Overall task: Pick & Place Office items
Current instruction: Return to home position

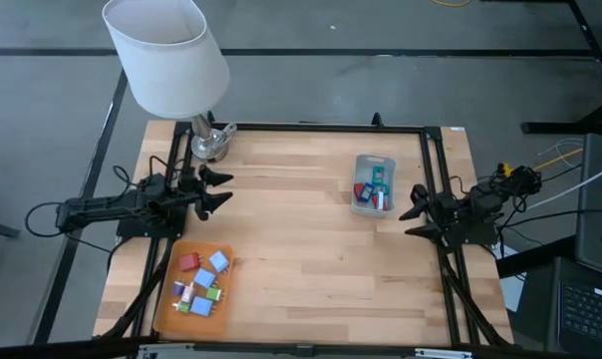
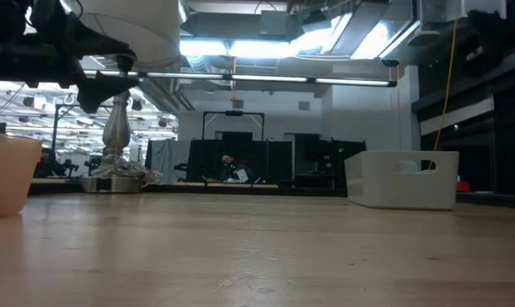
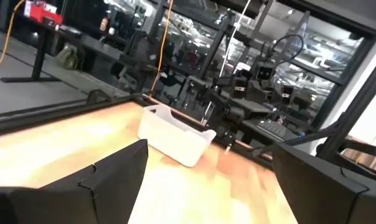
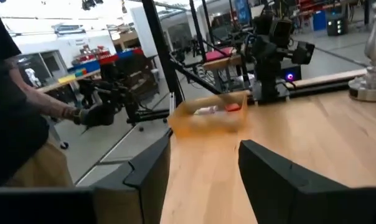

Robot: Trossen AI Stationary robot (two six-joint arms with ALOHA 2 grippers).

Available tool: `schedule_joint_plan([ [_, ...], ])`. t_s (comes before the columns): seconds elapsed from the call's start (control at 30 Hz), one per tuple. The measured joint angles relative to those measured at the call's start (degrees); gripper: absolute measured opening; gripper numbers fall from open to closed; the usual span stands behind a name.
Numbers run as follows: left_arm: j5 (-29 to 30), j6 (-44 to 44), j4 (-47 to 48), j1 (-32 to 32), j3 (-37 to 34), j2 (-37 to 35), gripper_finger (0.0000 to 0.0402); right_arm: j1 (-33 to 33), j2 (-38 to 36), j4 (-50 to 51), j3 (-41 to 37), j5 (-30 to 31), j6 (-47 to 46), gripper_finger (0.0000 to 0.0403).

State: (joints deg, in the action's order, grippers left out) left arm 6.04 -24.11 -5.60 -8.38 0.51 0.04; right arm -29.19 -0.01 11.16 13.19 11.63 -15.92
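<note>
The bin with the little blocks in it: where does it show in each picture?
High view: bin right of centre, items inside.
Low view: at the right, on the table.
Left wrist view: ahead, across the table.
Right wrist view: not in it.
Shared landmark: lamp, high and low views.

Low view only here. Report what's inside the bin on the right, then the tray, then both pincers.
Observer: The bin holds several office items: red, blue, green.
Operator: Tray next.
Observer: The orange tray carries a cluster of mixed-colour pieces.
Operator: Pincers.
Observer: Left pincer open by the lamp, empty; right pincer's fingers out of view.
</note>
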Motion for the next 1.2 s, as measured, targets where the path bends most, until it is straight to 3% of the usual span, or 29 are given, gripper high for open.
schedule_joint_plan([
  [0.2, 0.0, -2.3, 2.0, 0.0, 0.0, 0.0, 0.0336, 0.0, 0.0, -0.8, -3.4, -0.6, -7.9, 0.0190],
  [0.33, -0.5, -5.9, 3.9, 0.0, 0.0, 0.0, 0.0336, 0.0, 0.0, -12.7, -12.7, -3.9, -12.4, 0.0190],
  [0.53, -0.3, -6.3, 2.0, 0.0, 0.0, 0.0, 0.0336, 0.0, 1.2, -15.9, -12.3, -5.0, -4.1, 0.0190],
  [0.73, 0.2, 1.3, 4.1, 0.0, 0.0, 0.0, 0.0336, 0.0, 1.6, -12.5, -12.3, -7.1, 2.3, 0.0190],
  [0.83, -2.4, 10.0, 4.6, 0.0, 0.0, 0.3, 0.0336, 0.0, 2.5, -11.6, -12.3, -12.1, 7.4, 0.0190],
  [0.93, -5.7, 15.9, 5.0, 0.0, 0.0, 0.8, 0.0336, -0.7, 5.4, -11.6, -12.3, -12.4, 10.4, 0.0190],
  [1.2, -6.0, 16.1, 5.0, 0.9, 0.0, 6.0, 0.0336, -1.0, 13.4, -11.6, -12.3, -11.7, 4.6, 0.0190],
])
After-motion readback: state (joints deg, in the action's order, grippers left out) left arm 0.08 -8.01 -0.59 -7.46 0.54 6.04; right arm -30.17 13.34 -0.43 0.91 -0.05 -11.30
